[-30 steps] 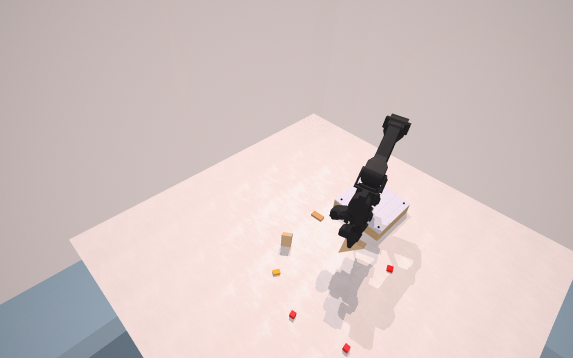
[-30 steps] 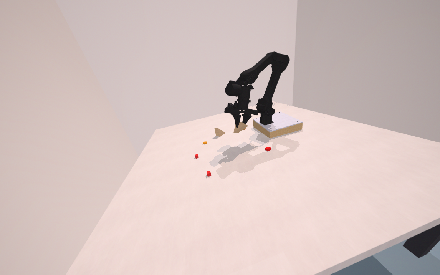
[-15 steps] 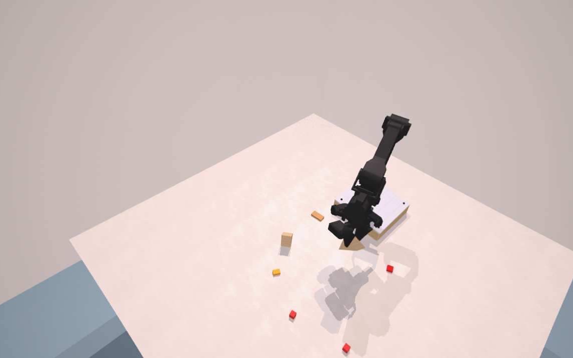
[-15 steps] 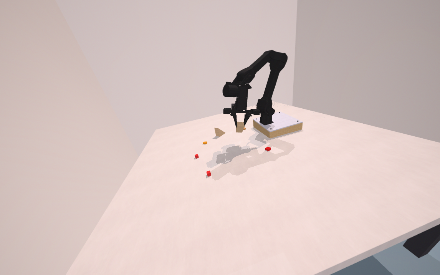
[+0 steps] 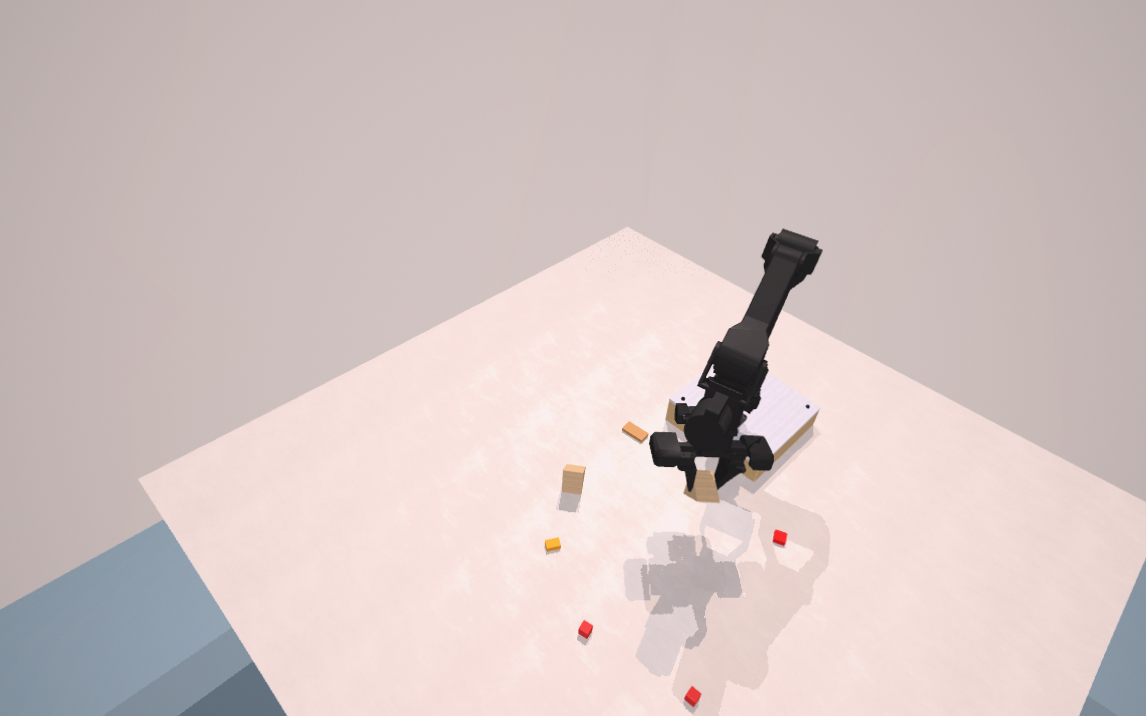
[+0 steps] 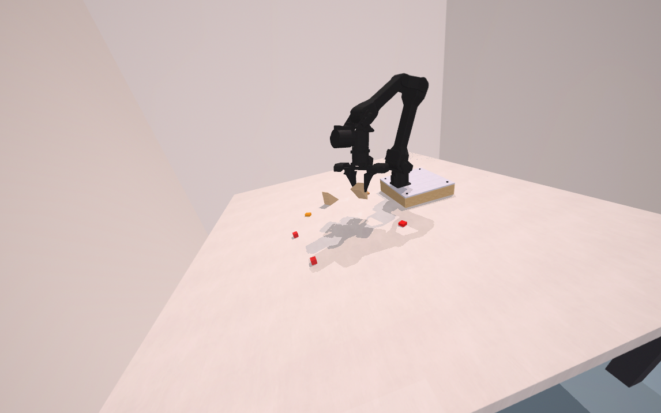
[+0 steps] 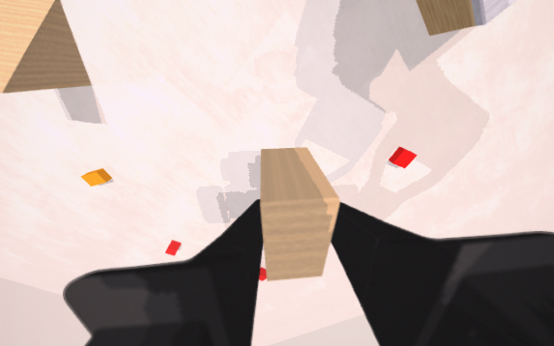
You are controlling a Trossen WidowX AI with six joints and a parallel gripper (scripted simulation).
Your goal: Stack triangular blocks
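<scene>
The gripper (image 5: 704,478) (image 6: 360,187) (image 7: 290,203) is partly open, its fingers clamped on opposite ends of one wooden block (image 5: 706,486) (image 6: 359,191) (image 7: 299,176), which hangs above the desk (image 5: 399,498) (image 6: 425,287) (image 7: 172,121) near the base (image 5: 795,418) (image 6: 428,195) (image 7: 452,16). In the wrist view the held block has one face toward the camera and another running away from it between the fingertips; its long axis is hard to tell. In the exterior view it looks tilted. The other block (image 5: 573,480) (image 6: 329,198) (image 7: 42,53) rests on the desk, apart from the held one, its triangular end showing in the exterior and wrist views. The two blocks do not touch. Near the other block lies a yellow piece (image 5: 552,544) (image 6: 308,214) (image 7: 96,177); an orange piece (image 5: 634,431) lies between that block and the base.
</scene>
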